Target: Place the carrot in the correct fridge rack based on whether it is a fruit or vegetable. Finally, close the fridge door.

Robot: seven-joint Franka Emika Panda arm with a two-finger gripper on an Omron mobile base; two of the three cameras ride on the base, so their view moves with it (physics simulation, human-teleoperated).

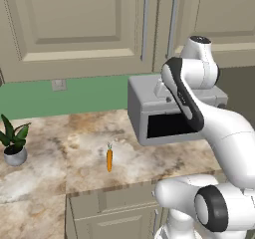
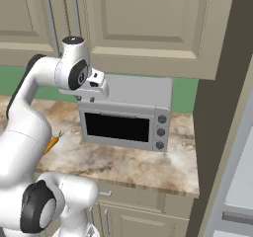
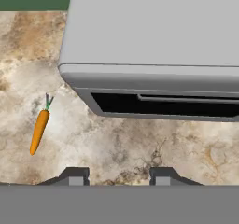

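Claw [image 3: 116, 175] empty above counter [image 3: 140, 143]; potted plant [image 1: 14, 142] leftward.

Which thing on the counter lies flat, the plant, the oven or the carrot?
The carrot: it lies flat on the stone; the potted plant and toaster oven stand upright.

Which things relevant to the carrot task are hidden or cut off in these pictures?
- Carrot: in the right base view the arm covers only its lower tip; fully seen on the counter in the left base view.
- Fridge: cut off by the right edge of the right base view; racks not visible.
- Gripper: hand view shows fingertips apart, holding nothing.
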